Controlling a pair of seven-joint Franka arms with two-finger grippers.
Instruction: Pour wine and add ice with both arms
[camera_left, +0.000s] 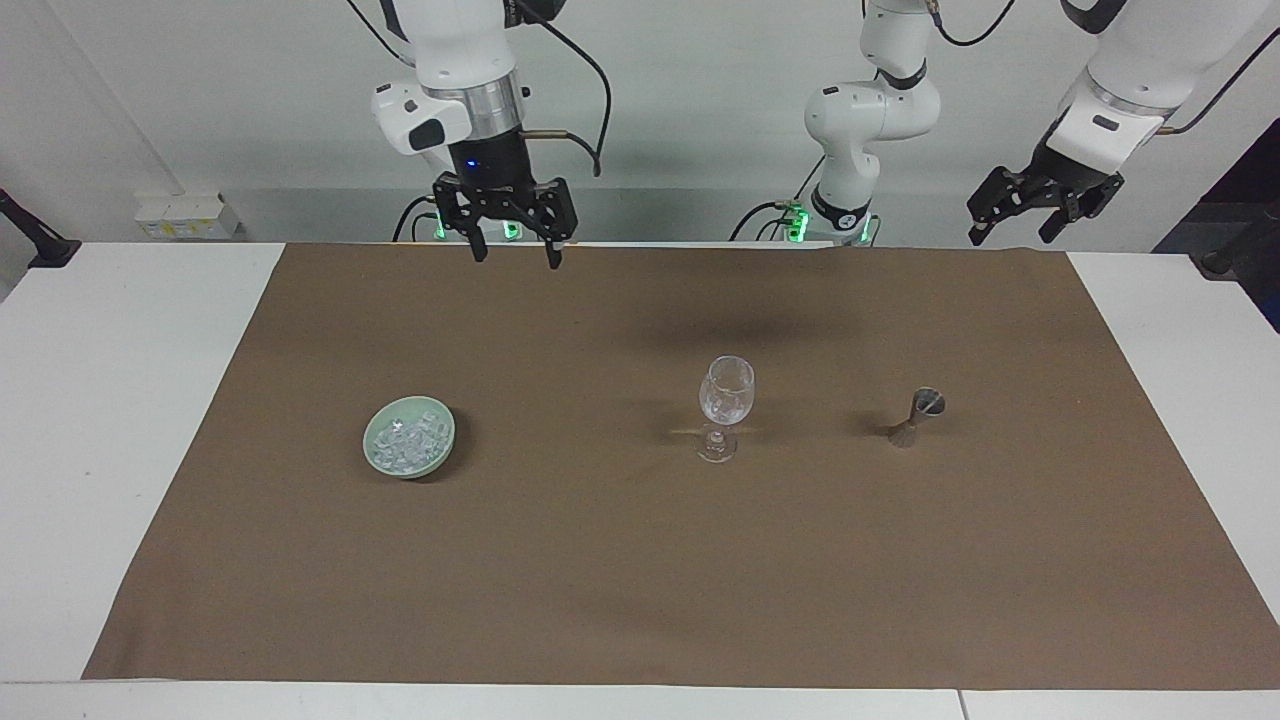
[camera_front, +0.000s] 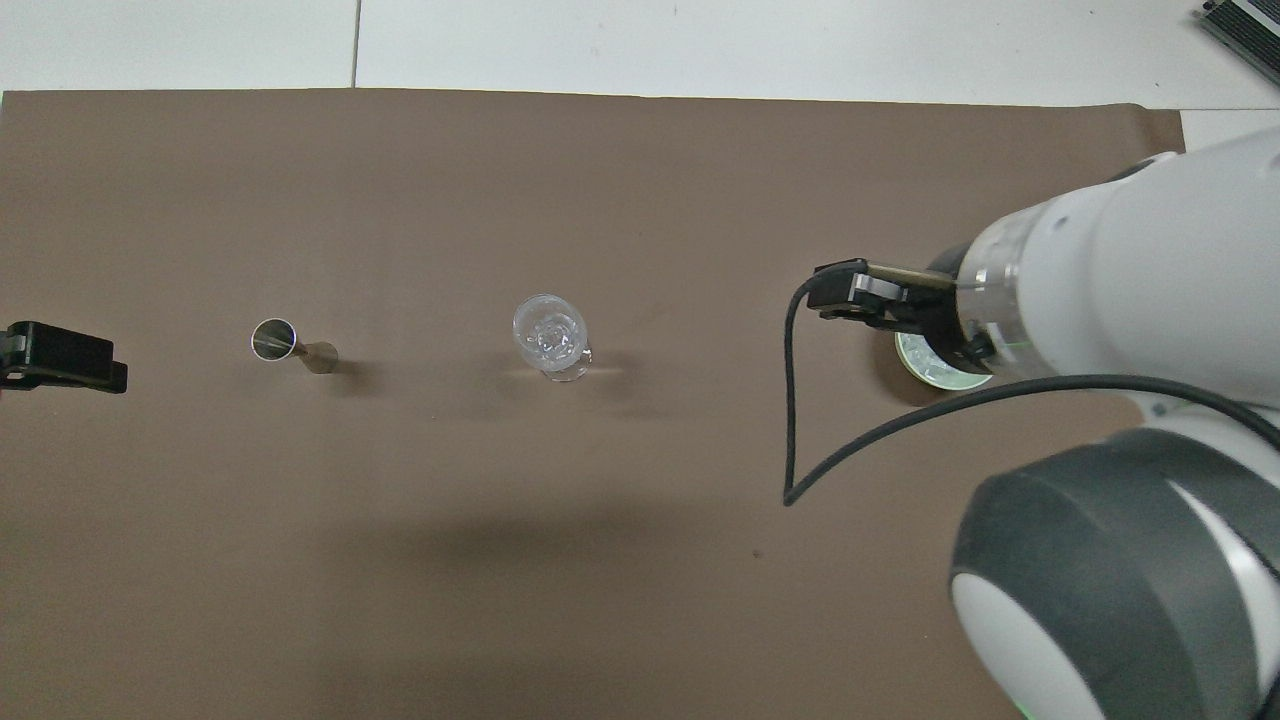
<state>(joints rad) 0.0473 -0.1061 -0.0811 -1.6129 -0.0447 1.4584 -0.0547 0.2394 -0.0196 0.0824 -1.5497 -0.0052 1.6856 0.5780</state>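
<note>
The right hand (camera_left: 510, 245) hangs open and empty, raised above the tabletop; the ice (camera_left: 405, 443) sits in the green bowl (camera_left: 441, 452) toward its end, the open left hand (camera_left: 1040, 212) waiting well apart

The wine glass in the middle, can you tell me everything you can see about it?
The wine glass is clear, with a round bowl, a thin stem and a flat round foot. It stands upright on the brown cloth, between the green bowl of ice and the small metal measuring cup. Something clear and lumpy, probably ice cubes, sits at the bottom of its bowl; no coloured drink shows. Only the cloth under its foot touches it. No gripper is near it.
</note>
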